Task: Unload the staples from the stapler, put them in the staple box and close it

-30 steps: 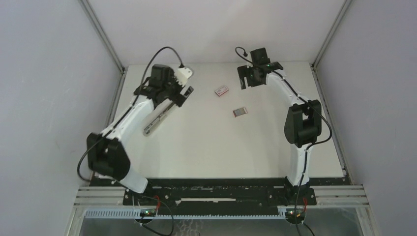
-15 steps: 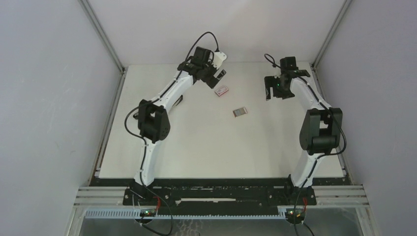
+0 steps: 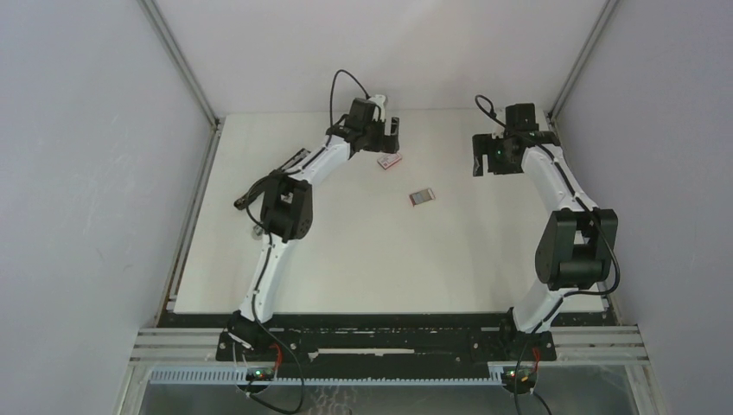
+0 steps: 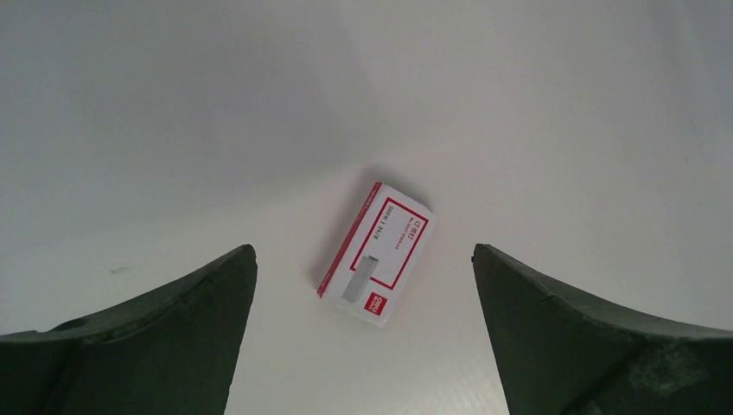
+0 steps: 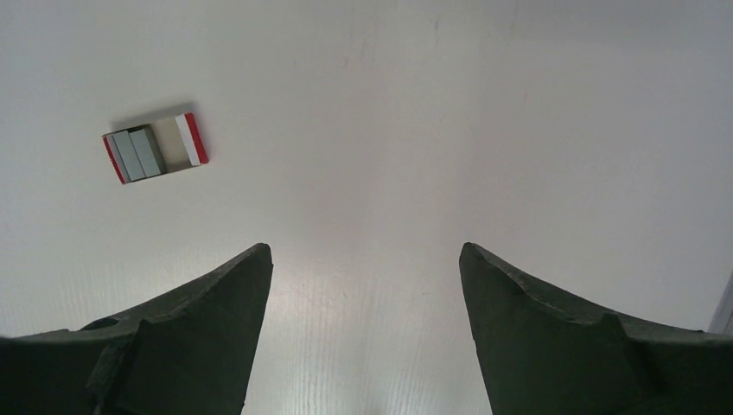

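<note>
The loose grey strip of staples does not show in any view. The stapler is partly hidden by my left arm; its dark bar shows on both sides of the elbow. My left gripper (image 3: 386,137) is open and empty, just above a closed red-and-white box (image 3: 390,161). In the left wrist view that box (image 4: 385,246) lies on the table between the open fingers of the left gripper (image 4: 363,251). My right gripper (image 3: 487,160) is open and empty over bare table at the back right, and it also shows in the right wrist view (image 5: 363,246).
An open red-edged tray (image 3: 422,196) holding grey blocks lies mid-table; it also shows in the right wrist view (image 5: 156,154), up and left of the fingers. Grey walls and metal rails (image 3: 212,121) close off the table's back and sides.
My left arm has swung from the stapler on the left side of the table to the back centre, over the closed box. My right gripper has moved right, towards the wall.
</note>
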### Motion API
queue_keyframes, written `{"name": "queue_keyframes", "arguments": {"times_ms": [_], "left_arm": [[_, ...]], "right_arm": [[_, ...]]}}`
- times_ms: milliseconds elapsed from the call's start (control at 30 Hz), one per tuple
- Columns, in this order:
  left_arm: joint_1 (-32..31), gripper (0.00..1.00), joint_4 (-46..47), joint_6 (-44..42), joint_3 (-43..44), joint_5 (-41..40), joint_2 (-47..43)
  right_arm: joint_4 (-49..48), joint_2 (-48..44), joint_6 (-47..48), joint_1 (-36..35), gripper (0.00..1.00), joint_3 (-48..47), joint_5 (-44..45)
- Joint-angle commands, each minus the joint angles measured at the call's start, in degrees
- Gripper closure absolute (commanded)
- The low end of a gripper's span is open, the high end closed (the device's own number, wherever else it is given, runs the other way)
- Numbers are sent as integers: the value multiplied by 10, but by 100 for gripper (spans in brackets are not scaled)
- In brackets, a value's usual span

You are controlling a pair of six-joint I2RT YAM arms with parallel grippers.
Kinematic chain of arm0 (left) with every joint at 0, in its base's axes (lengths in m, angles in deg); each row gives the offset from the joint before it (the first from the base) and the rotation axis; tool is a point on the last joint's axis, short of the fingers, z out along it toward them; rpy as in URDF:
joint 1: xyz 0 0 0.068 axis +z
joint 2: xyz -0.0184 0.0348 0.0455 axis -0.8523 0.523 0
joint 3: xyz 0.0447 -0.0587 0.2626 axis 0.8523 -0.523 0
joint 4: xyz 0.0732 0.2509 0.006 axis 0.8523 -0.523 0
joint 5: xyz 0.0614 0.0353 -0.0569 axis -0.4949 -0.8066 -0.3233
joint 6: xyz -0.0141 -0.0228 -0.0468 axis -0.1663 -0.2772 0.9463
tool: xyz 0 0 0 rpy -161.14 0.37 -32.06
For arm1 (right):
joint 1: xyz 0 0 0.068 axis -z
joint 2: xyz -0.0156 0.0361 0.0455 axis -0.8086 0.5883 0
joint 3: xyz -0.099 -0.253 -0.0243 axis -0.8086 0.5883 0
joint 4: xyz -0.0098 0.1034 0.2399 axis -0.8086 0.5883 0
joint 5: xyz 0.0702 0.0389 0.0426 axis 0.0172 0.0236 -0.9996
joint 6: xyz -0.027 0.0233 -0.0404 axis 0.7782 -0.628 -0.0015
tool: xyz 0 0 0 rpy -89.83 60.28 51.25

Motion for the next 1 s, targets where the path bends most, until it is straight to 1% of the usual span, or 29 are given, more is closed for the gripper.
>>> {"name": "queue_keyframes", "arguments": {"times_ms": [0,133,200,400,567,733,833,967], "left_arm": [[19,0,60,162,40,45,22],[22,0,65,210,40,49,39],[25,0,74,234,40,65,48],[27,0,124,280,39,158,77],[25,0,140,280,29,215,83],[25,0,138,280,10,256,81],[22,0,138,261,3,282,73],[13,2,116,228,-5,299,60]], "right_arm": [[-23,-19,0,22,20,4,-31],[-22,-20,-6,30,20,5,-47],[-22,-23,-8,31,20,5,-51],[-22,-18,-5,31,20,3,-54],[-20,-13,-9,31,20,-1,-63],[-17,-16,-8,31,20,-2,-66],[-17,-18,-7,31,20,-2,-72],[-15,-21,-8,31,20,-3,-77]]}}
